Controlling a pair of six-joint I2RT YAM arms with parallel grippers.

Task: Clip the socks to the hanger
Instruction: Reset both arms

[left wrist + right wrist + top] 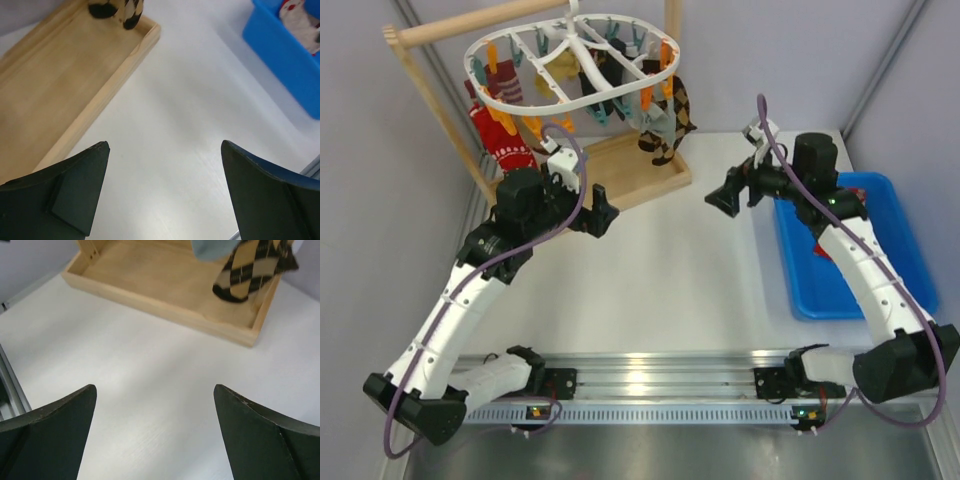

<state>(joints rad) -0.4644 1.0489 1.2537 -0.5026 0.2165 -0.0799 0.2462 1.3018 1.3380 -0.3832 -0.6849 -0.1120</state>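
Far left of the pale grey table [680,270]: light wooden rod-and-base rack [630,168]. Suspended from its rod: white plastic oval ring hanger [576,47] with inner spokes and small orange and teal clips.

Clipped to the hanger, dangling over the rack base: brown-and-black diamond argyle sock [675,115] at the right end, plain grey sock [655,125] just beside it, red patterned socks [505,148] at the left end, yellow sock [560,68] and black-and-white striped sock [598,85] inside the ring.

State of left gripper [603,212]: released, fingers spread wide, grasping nothing. Hovers above the table in front of the middle of the near edge of the rack base, below the hanger. Left wrist view: bare table between the fingers, argyle toe at the upper edge.

State of right gripper [723,197]: released, fingers spread wide, grasping nothing. Hovers above the table between the rack and the blue plastic bin [900,230], pointed toward the rack. Right wrist view: argyle and grey socks hanging over the base, well apart from the fingers.

Right edge of table: the blue bin, holding a red-and-white fabric item [300,22]; kind not discernible.
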